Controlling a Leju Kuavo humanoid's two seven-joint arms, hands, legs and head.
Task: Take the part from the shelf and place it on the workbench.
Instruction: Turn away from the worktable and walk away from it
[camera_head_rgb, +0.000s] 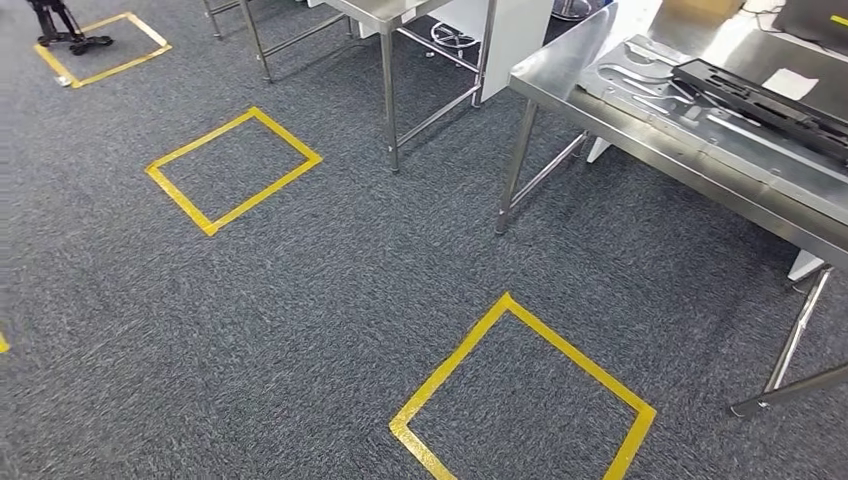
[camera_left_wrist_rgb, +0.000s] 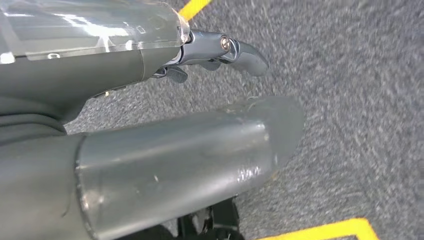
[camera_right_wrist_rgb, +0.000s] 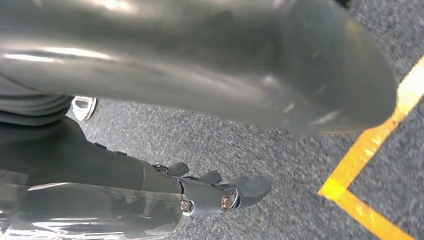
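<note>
The steel workbench (camera_head_rgb: 740, 170) stands at the right of the head view. On it lie a long black part (camera_head_rgb: 770, 95) and flat silver metal pieces (camera_head_rgb: 640, 75). My left hand (camera_left_wrist_rgb: 165, 150) hangs over the grey carpet, its thick thumb apart from the dark fingers (camera_left_wrist_rgb: 225, 50), with nothing between them. My right hand (camera_right_wrist_rgb: 200, 75) hangs the same way, thumb apart from the fingers (camera_right_wrist_rgb: 220, 197), and holds nothing.
Yellow tape squares mark the carpet, one just ahead (camera_head_rgb: 520, 400) and another farther left (camera_head_rgb: 235, 170). A second steel table (camera_head_rgb: 400, 20) stands at the back. The workbench legs (camera_head_rgb: 515, 170) reach the floor at right. A small black stand (camera_head_rgb: 65, 35) sits far left.
</note>
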